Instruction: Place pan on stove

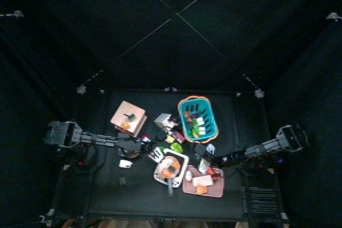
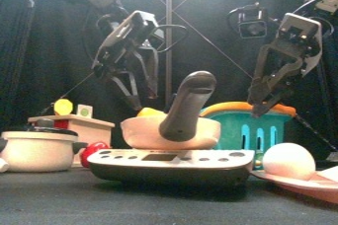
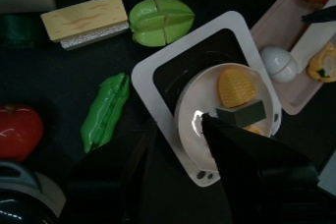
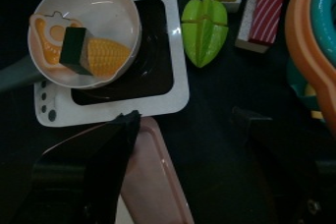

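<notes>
Left wrist view: the small round cream-coloured toy pan (image 3: 217, 120), holding a yellow corn piece (image 3: 241, 85), sits on the white flat rectangular stove top with rounded corners (image 3: 164, 66). The left gripper (image 3: 223, 159) hangs above it, jaws spread wide, holding nothing. In the right wrist view the right gripper (image 4: 184, 135) hovers beside the stove over a pink flat board (image 4: 151, 174), jaws apart and empty. A green pea pod (image 3: 105, 112) lies just beside the stove.

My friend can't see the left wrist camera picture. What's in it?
A small pan holding toy corn sits on a white toy stove, seen from above, with the left gripper open over it. Nearby lie a green pea pod, a red tomato and a pink board.
</notes>
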`<control>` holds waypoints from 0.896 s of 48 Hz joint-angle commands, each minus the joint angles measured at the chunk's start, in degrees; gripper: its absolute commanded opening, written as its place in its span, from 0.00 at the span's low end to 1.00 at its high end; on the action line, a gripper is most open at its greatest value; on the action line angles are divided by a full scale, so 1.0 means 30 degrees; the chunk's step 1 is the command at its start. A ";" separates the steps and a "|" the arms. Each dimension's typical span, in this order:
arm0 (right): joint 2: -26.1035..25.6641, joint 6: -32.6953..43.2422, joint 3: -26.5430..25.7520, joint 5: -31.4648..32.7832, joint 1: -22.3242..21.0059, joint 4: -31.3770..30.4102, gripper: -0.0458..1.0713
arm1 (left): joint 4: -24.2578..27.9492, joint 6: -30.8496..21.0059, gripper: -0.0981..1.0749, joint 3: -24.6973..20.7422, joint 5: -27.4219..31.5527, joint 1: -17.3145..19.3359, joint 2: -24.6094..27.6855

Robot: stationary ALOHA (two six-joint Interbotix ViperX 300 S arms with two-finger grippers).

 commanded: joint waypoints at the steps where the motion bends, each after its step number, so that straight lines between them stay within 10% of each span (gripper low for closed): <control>1: -0.0205 -0.0059 -0.0439 -0.0029 0.0293 0.0000 0.96 | 0.0059 0.0000 0.78 0.0146 -0.0820 -0.0322 -0.0762; 26: -0.0176 -0.0029 -0.0498 -0.0029 0.0703 -0.0439 0.96 | -0.1201 0.0029 0.78 0.4307 -0.4951 -0.0410 -0.2988; 43: 0.0322 -0.0088 -0.1025 -0.0029 0.1348 -0.0557 0.96 | -0.1465 0.0176 0.78 0.5449 -0.4131 -0.0615 -0.5771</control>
